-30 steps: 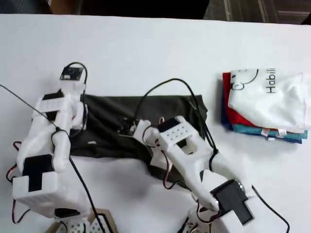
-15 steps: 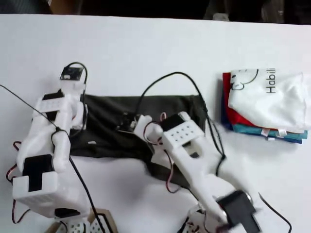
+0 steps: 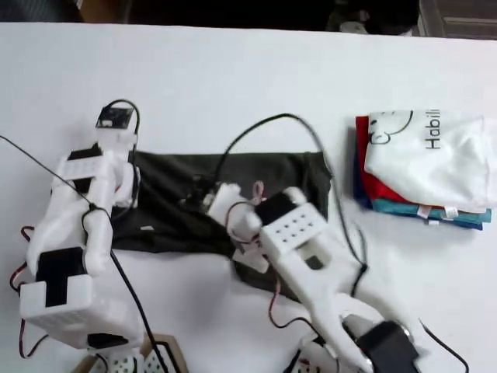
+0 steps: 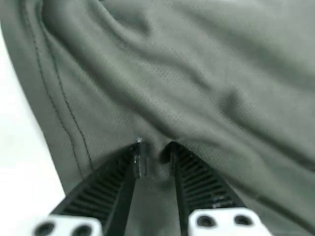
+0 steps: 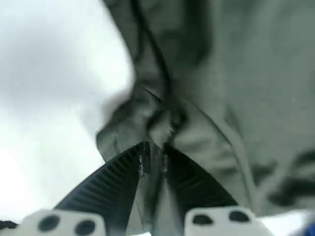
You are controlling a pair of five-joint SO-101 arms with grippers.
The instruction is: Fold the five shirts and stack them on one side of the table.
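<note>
A dark grey-green shirt [image 3: 175, 183] lies spread across the table's middle. My left gripper [image 4: 153, 158] is shut on a pinch of this shirt [image 4: 206, 88] close to its stitched hem; from above, the left gripper [image 3: 130, 186] stands at the cloth's left end. My right gripper [image 5: 153, 158] is shut on a bunched, lifted edge of the shirt [image 5: 236, 73], and the right gripper [image 3: 205, 203] sits over the cloth's middle. A stack of folded shirts [image 3: 423, 167], white on top with red and blue beneath, rests at the table's right side.
The white table [image 3: 248, 78] stretches bare behind the shirt. Black cables [image 3: 264, 128] loop above the right arm and trail along the left arm. A brown box corner [image 3: 159, 353] shows at the front edge.
The right arm has barely moved, its gripper staying over the shirt's middle. The left arm has stayed still.
</note>
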